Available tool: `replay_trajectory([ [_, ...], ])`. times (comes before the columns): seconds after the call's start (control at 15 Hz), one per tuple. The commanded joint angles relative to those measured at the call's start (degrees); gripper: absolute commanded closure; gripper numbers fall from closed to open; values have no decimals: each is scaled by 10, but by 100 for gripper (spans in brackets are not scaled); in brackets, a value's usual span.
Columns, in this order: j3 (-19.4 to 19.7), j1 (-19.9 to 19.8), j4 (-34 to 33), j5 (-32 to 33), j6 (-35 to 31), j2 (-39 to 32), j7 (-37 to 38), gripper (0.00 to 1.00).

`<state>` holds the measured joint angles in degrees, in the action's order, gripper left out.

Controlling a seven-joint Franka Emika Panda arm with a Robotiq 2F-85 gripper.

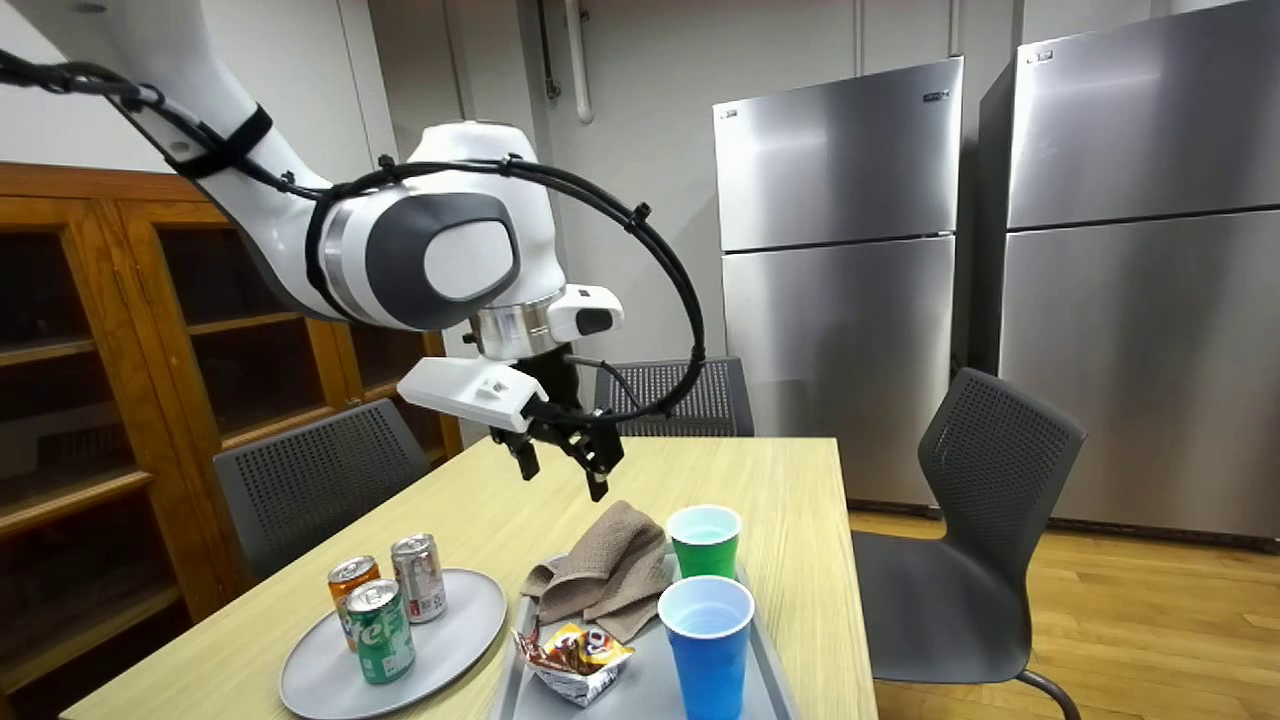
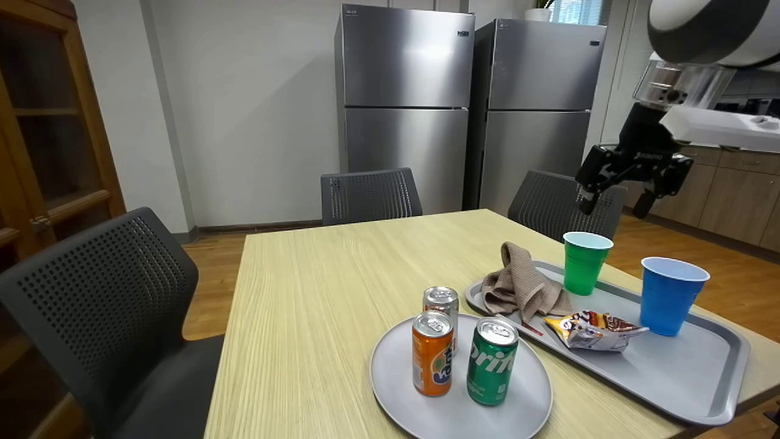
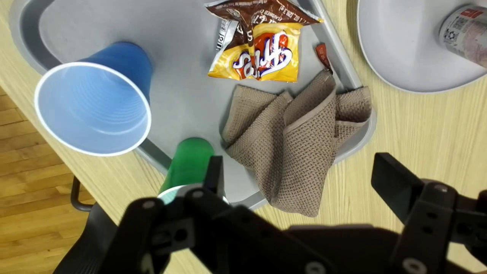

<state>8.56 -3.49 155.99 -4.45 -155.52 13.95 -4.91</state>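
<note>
Left to right in my wrist view, the blue cup (image 3: pixel 95 102) comes first, standing on the grey tray (image 3: pixel 171 34); I'd guess thin plastic, light and easily crushed. The green cup (image 3: pixel 191 161), likely similar, is partly hidden by my gripper (image 3: pixel 297 171), whose jaws stand well spread, gripping nothing. Then the snack packet (image 3: pixel 260 43) — crinkly, probably slippery. The brown cloth (image 3: pixel 304 152) lies bunched at the tray's corner, below the gripper; I judge it light, limp and hard to damage, its coarse weave offering good friction. I'd pinch the upstanding peak — a loose edge might just fold away from me. Furthest right, a can (image 3: pixel 468 36) stands on the plate (image 3: pixel 399 49)
</note>
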Motion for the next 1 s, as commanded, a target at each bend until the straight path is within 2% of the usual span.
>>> replay_trajectory([
  [0.0,-20,-1,-13,-2,-44,-46,35,0],
  [0.47,-33,4,-41,-2,-105,-116,55,0],
  [0.93,-43,6,-87,8,-126,-179,76,0],
])
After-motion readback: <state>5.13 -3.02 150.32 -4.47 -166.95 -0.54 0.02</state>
